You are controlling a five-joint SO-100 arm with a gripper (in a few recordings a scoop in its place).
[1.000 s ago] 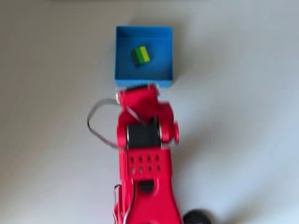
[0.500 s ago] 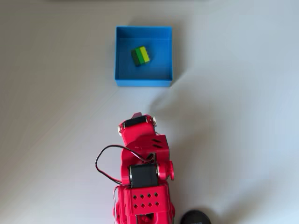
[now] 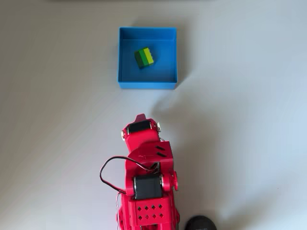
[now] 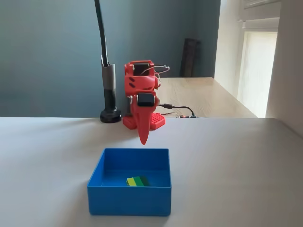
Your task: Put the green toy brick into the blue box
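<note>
1. The task looks finished: the green toy brick [image 3: 144, 57] lies inside the blue box [image 3: 123, 57], on its floor, near the middle and slightly toward the far wall in the overhead view.
2. In the fixed view the brick [image 4: 137, 181] rests flat on the box floor, free of the walls [image 4: 129, 201], lime half to one side and darker green half to the other.
3. The box holds nothing else and sits alone on the pale table [image 3: 249, 120].
4. The red arm's gripper [image 4: 143, 138] hangs tip down, apart from the box on the arm's side, holding nothing, jaws together in a narrow point.
5. Nothing seems left to do except retreating fully.
</note>
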